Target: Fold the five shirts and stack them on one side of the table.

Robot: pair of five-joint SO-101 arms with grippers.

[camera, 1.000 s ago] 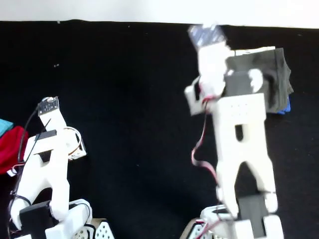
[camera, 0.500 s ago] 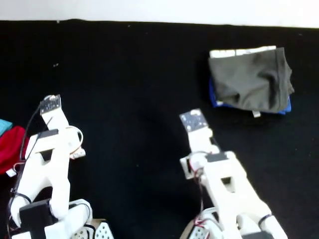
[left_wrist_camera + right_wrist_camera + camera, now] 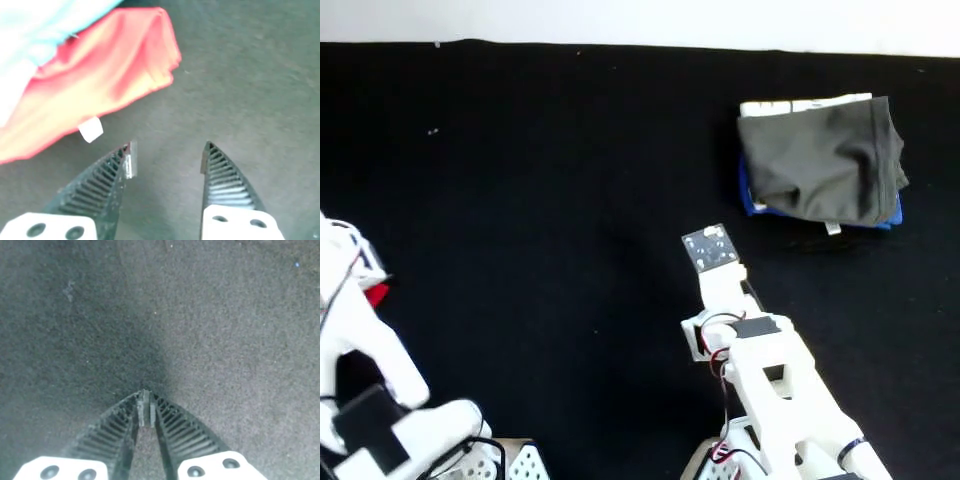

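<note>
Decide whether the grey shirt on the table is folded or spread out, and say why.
Folded. The grey shirt lies as a compact bundle, with blue cloth and white cloth peeking out beneath.

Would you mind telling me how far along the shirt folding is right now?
Done: a folded grey shirt tops a blue one, with a white edge behind, on the table, far right. In hand: nothing; the left gripper is open beside the red shirt, the right gripper shut on nothing. Left: the red shirt and the light blue shirt.
</note>
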